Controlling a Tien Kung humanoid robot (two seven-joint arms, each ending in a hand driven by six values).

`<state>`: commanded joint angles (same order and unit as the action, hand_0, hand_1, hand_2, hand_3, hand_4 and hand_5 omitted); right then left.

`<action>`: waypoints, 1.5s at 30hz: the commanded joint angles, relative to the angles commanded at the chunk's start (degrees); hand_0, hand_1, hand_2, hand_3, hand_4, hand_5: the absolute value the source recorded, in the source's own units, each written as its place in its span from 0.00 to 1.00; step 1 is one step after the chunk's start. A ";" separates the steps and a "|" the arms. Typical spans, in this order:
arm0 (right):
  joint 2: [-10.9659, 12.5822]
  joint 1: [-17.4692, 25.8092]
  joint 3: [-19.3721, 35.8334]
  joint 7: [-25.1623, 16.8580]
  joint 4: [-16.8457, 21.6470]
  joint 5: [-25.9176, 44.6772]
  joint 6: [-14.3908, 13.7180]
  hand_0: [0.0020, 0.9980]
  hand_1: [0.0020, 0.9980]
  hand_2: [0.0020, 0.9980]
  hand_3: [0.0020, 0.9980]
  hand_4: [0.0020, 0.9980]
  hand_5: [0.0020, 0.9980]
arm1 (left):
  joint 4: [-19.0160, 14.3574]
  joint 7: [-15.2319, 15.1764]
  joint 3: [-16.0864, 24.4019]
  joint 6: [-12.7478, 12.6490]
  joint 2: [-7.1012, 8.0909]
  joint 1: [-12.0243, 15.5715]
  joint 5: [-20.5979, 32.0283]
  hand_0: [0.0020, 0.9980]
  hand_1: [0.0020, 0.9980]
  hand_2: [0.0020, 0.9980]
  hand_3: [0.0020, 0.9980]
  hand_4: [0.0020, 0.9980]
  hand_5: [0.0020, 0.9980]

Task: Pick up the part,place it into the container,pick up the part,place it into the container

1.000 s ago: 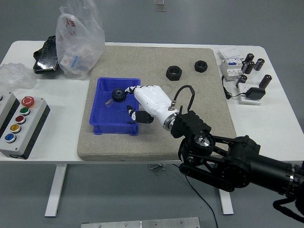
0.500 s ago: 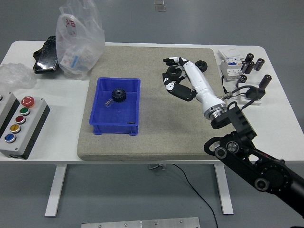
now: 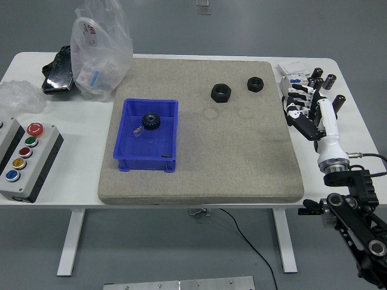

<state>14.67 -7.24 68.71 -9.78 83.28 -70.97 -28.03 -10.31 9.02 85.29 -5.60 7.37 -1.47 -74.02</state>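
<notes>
A blue container (image 3: 147, 136) stands on the left part of the grey mat (image 3: 242, 157), with a black gear (image 3: 150, 121) lying inside it. Two black nuts rest on the mat's far right: a larger nut (image 3: 221, 92) and a smaller nut (image 3: 256, 84). My right hand (image 3: 302, 109), white with black joints, hovers over the table's right side, off the mat's right edge, fingers relaxed and holding nothing. It is well clear of both nuts and the container. My left arm does not show.
A button box (image 3: 24, 158) sits at the left edge. A plastic bag (image 3: 100, 51) and a black item (image 3: 58, 69) lie at the back left. Electrical parts and black cylinders (image 3: 320, 81) crowd the back right, under and behind my hand.
My right hand left the container, where the gear stayed, swept right past the nuts and now hangs beyond the mat's right edge. Nothing is in it.
</notes>
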 joint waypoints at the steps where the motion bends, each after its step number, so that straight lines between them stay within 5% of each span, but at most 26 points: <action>1: -0.11 0.21 0.50 -0.64 -0.01 0.88 -0.09 0.41 0.61 0.65 0.67 0.54 0.23 | 0.00 -0.13 -0.31 0.04 0.17 -0.14 0.14 0.67 0.62 0.59 0.64 0.76 0.37; 13: -0.25 2.06 4.64 -2.45 0.10 5.24 -0.19 0.41 0.57 0.63 0.66 0.58 0.21 | 0.00 0.21 0.08 0.15 0.59 -0.20 -0.76 0.67 0.56 0.56 0.64 0.76 0.37; 19: -0.76 2.14 5.46 -2.73 0.79 5.17 -0.05 0.41 0.58 0.62 0.64 0.53 0.22 | 0.00 0.66 1.41 0.17 -0.10 0.09 -1.46 0.67 0.56 0.56 0.64 0.76 0.37; 20: -0.81 2.14 5.38 -2.77 0.82 5.18 0.04 0.43 0.58 0.62 0.63 0.39 0.16 | 0.00 0.64 1.43 0.20 -0.20 0.06 -1.45 0.67 0.50 0.53 0.64 0.76 0.37; 26: -1.00 2.13 4.90 -2.78 0.84 5.15 0.55 0.45 0.58 0.62 0.62 0.38 0.18 | 0.00 0.24 1.03 0.29 -0.47 -0.16 -1.17 0.66 0.49 0.53 0.64 0.76 0.37; 45: -1.42 2.19 4.87 -2.71 1.28 5.25 1.08 0.45 0.58 0.62 0.64 0.46 0.14 | 0.00 0.08 1.54 0.02 -0.26 -0.27 -1.79 0.66 0.53 0.54 0.64 0.76 0.37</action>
<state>13.25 -5.05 73.58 -12.48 84.56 -65.72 -26.95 -10.31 9.10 86.83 -5.58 7.11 -1.73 -75.81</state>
